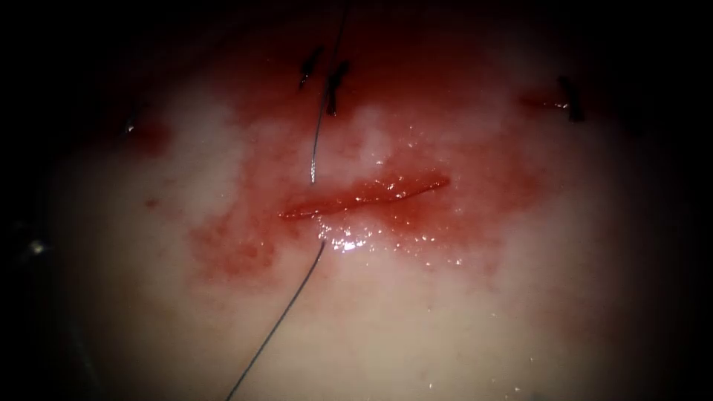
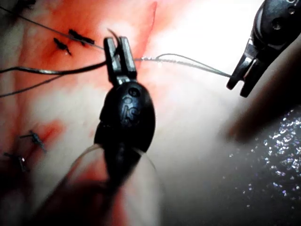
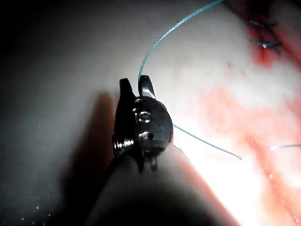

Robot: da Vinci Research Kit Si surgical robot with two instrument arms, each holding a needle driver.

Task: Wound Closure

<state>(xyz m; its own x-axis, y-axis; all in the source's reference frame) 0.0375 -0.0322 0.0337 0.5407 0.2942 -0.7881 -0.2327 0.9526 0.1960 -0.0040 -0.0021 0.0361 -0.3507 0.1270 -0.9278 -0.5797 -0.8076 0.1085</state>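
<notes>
Tissue: the pale tissue (image 1: 520, 297) spreads under both tools, wet and glistening.
Red fluid: the red fluid (image 1: 245, 245) stains the surface around the cut and around the stitches beyond it.
Cut: the cut (image 1: 364, 197) runs across the endoscope view as a narrow red slit; in the left wrist view it lies just past the left tool's tips.
Thread: the thread (image 1: 286, 312) comes up from the near edge to the cut's near lip toward its left end, and another stretch (image 1: 321, 111) leaves the far lip and runs away past the stitches. In the left wrist view it crosses the left tool's tips and runs on toward the right tool.
Left tool: the left tool (image 2: 120, 56) has its jaws closed together, with the thread (image 2: 188, 60) crossing right at their tips; a short dark curved sliver pokes out just past the tips, and whether it is the needle cannot be told.
Right tool: the right tool (image 3: 135, 87) stands with its jaws slightly apart and the thread (image 3: 160, 35) running up from the gap; whether they pinch it cannot be told.
Stitches: short dark stitches (image 1: 334, 85) sit beyond the cut, far from both tools' tips.
</notes>
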